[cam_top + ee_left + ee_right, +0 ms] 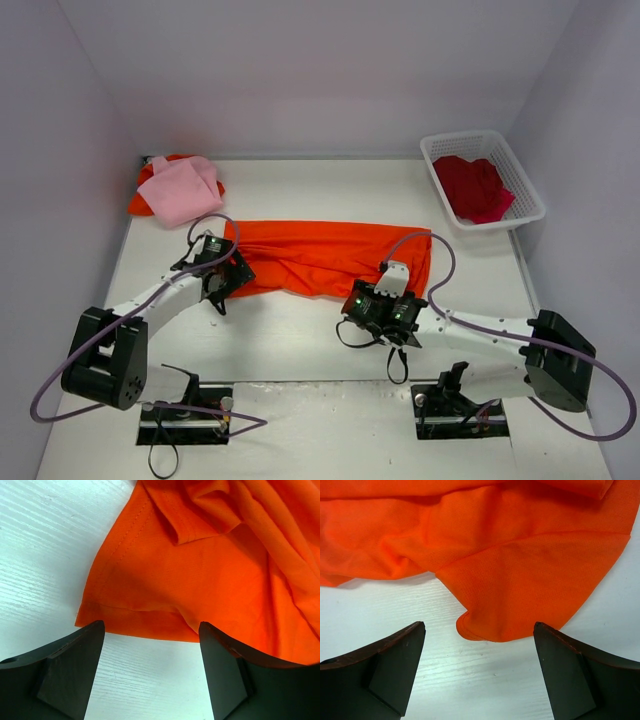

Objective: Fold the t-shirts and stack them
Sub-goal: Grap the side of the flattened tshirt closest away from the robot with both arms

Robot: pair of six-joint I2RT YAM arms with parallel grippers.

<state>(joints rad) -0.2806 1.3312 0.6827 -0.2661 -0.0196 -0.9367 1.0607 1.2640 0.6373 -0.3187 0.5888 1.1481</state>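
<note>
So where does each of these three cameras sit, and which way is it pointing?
Top camera: above and behind the robot, looking down on the table; both the left arm and right arm show whole.
Left wrist camera: rides the left arm, looking past the left gripper at the orange shirt's hem.
Right wrist camera: rides the right arm, looking past the right gripper at another corner.
Shared: all three see the orange shirt.

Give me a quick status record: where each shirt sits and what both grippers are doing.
orange t-shirt: long rumpled band across table middle
pink t-shirt: bunched far left, over orange cloth
red t-shirt: crumpled inside white basket
left gripper: open, at band's left near edge
right gripper: open, at band's right near corner
</note>
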